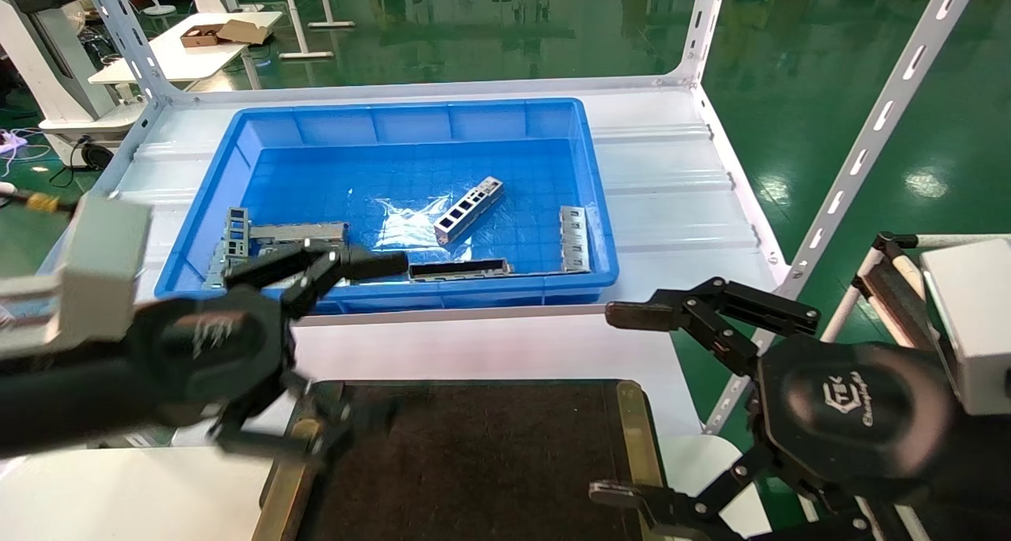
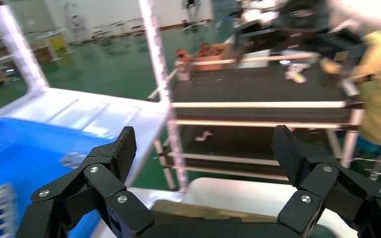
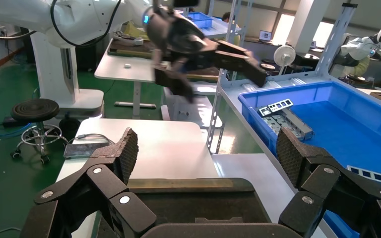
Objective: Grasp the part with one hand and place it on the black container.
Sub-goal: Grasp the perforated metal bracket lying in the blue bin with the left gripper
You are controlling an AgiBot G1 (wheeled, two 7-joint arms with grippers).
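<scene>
The part (image 1: 467, 209), a short silver bar with a row of square cut-outs, lies slanted in the middle of the blue bin (image 1: 379, 114). The black container (image 1: 474, 454) sits on the white table in front of the bin; it also shows in the right wrist view (image 3: 193, 203). My left gripper (image 1: 355, 343) is open and empty, hovering over the tray's left far corner and the bin's near rim. My right gripper (image 1: 616, 403) is open and empty beside the tray's right edge. In the left wrist view my left gripper (image 2: 203, 148) holds nothing.
In the bin, a longer bar with a dark slot (image 1: 460, 269) lies by the near wall, and perforated plates lie at the right (image 1: 574, 238) and left (image 1: 237, 237). White shelf uprights (image 1: 869, 138) stand at the right.
</scene>
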